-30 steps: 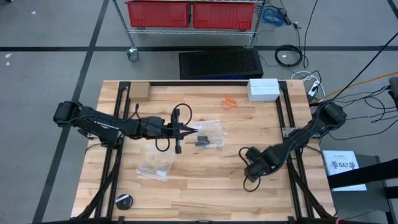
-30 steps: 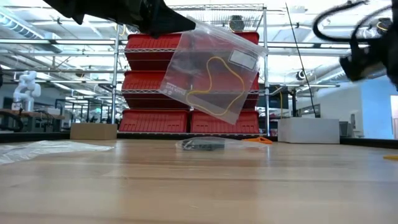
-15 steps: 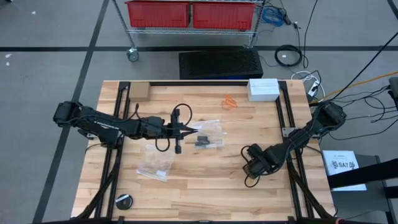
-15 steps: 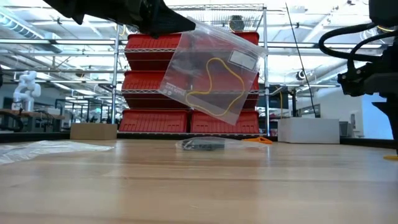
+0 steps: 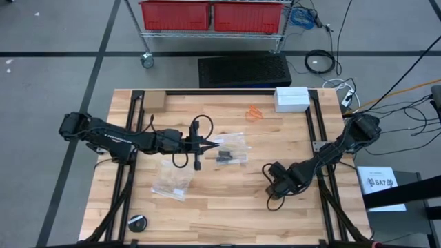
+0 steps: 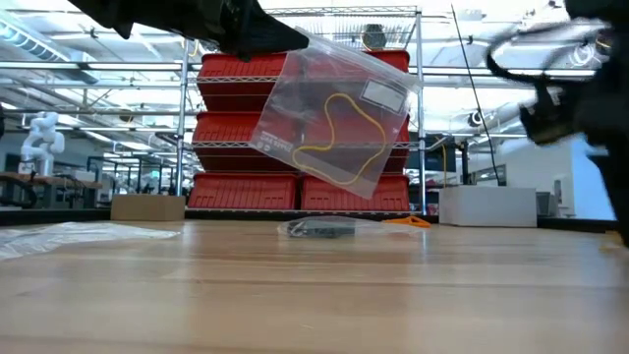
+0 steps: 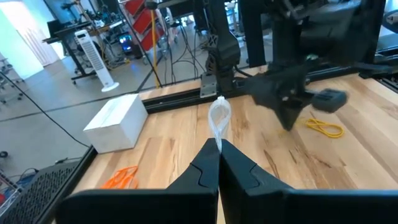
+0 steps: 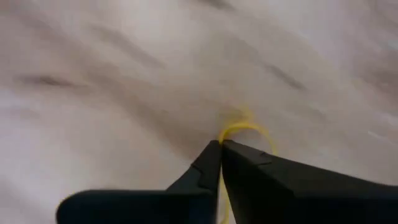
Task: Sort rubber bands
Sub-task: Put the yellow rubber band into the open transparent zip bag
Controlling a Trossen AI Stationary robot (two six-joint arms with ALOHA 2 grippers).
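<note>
Above the middle of the wooden counter (image 5: 207,207), the left end effector (image 5: 215,145) is clenched on the top edge of a clear plastic bag (image 6: 334,118), which hangs tilted in the air with a yellow rubber band (image 6: 339,133) inside it. In the left wrist view the dark fingers (image 7: 214,171) meet on the pinched bag edge. Under that bag a second bag holding black rubber bands (image 5: 226,157) lies flat on the counter, and a third clear bag (image 5: 172,181) lies nearer the front edge. A small heap of orange rubber bands (image 5: 254,112) sits near the back, just beside a white box (image 5: 292,98).

To the right, the right end effector (image 8: 220,144) is closed tight on a yellow band (image 8: 244,132), which shows just past the fingertips against the wood.
</note>
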